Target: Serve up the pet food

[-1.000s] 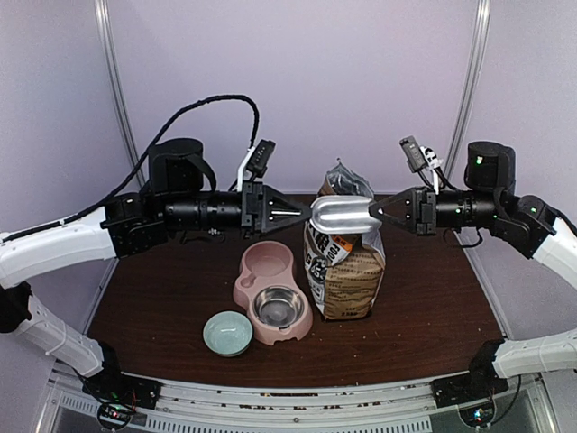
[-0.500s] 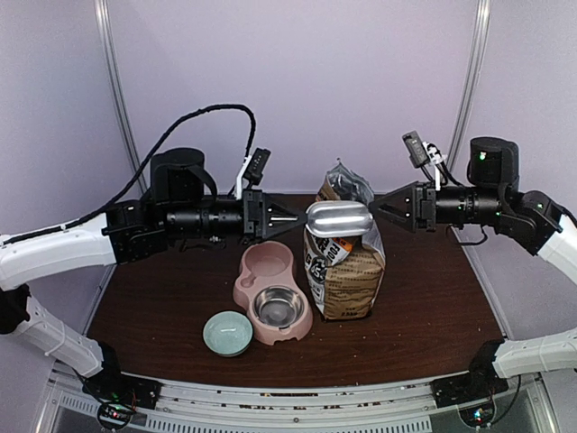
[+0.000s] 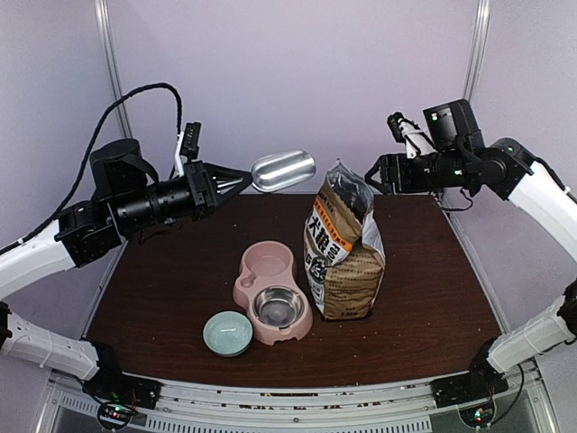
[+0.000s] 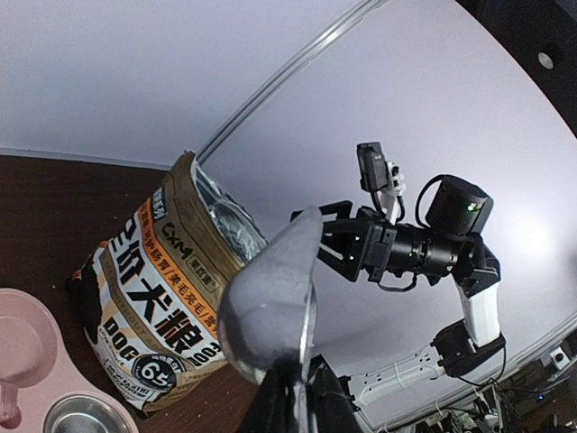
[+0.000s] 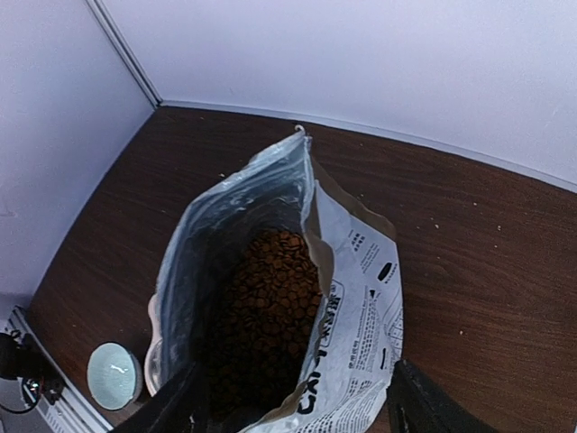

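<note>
The top camera overlooks the whole table (image 3: pixel 424 289) from behind; the right wrist looks down into the bag (image 5: pixel 361 307), which the left wrist views sidelong.

Reddish-brown kibble (image 5: pixel 273 299), pink double bowl (image 3: pixel 268 262), silver scoop (image 3: pixel 282 170), dark-brown table (image 3: pixel 162 298).

Released scoop (image 3: pixel 283 170) with right gripper (image 3: pixel 371 176), jaws opened, moved off toward the back; lifted scoop up-left away from bag (image 3: pixel 347 262) with left gripper (image 3: pixel 243 179).
</note>
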{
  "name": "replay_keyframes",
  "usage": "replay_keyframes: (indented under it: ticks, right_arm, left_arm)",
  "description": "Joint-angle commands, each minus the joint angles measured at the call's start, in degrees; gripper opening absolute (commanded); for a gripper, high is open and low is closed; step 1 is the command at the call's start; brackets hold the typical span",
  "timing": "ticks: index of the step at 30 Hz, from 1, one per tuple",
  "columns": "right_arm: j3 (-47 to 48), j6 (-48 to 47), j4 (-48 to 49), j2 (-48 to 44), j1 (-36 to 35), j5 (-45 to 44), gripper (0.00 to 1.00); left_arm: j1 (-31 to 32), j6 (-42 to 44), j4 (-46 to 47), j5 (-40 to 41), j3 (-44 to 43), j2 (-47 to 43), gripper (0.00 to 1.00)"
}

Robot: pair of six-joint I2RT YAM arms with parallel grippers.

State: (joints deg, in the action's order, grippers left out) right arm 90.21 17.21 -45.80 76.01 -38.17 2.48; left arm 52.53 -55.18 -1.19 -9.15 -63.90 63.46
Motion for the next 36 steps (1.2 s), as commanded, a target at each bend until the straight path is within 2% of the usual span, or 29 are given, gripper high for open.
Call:
replay_keyframes:
  ticks: [1,6,11,13,16,17,25,31,36]
  right_arm:
    - [6.03,-1.51,-6.59,6.28,-0.26,-7.85,0.68]
    - [12.88,-3.35,-9.75,14.62,-0.32,-8.37,0.63]
    - [17.46,-4.31,-13.59,20.25,-0.26,-10.89,0.47]
    - [18.15,-4.72,-14.75,21.42,-0.24,-12.1,0.33]
    - [17.88,-4.86,-15.53,21.15,0.15,-15.22,0.05]
    - [17.76,-4.95,-15.48,20.68,0.51,-15.59,0.0]
    - [21.21,-7.19,-16.41,14.05,7.16,-20.74,0.0]
    - [30.8,-9.77,-20.28,12.49,10.57,-23.36,0.0]
    - [32.01,-7.97,-19.49,11.24,9.1,-17.35,0.0]
  left_arm:
    - [-1.73,1.03,-0.38,1.3,2.4,-2.19,0.0]
    - [-2.73,0.87,-0.81,1.48,4.03,-3.35,0.0]
    - [-3.35,0.89,-1.09,0.94,4.44,-3.52,0.0]
    - [-3.53,0.86,-1.25,0.88,4.47,-3.58,0.0]
    - [-3.75,0.82,-1.59,0.72,4.39,-3.61,0.0]
    - [-3.83,0.79,-1.66,0.67,4.28,-3.61,0.0]
    - [-3.82,1.01,-2.11,0.37,3.31,-3.4,0.0]
    - [-3.79,0.97,-1.79,-0.12,3.45,-3.34,0.0]
    - [-3.82,0.88,-2.06,-0.33,3.83,-3.59,0.0]
